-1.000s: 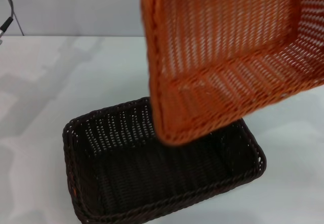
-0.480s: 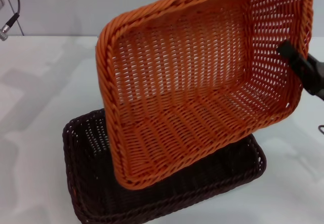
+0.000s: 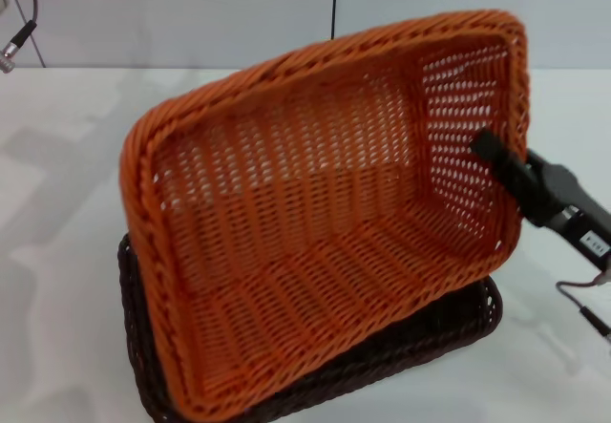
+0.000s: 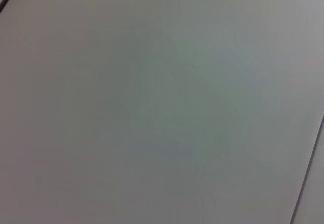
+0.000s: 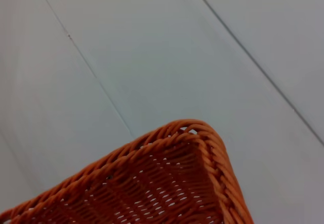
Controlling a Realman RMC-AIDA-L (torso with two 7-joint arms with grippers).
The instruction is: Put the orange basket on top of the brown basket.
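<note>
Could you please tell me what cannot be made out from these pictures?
- Brown basket: head view, inside hidden by the tilted orange basket.
- Right hand: head view, outer finger hidden behind the basket's wall.
- Left hand: in no view; left wrist view shows only a blank surface.

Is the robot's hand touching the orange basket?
Touching. In the head view the right gripper has its jaws clamped over the right-hand wall of the tilted orange basket, one black finger lying inside against the weave.
</note>
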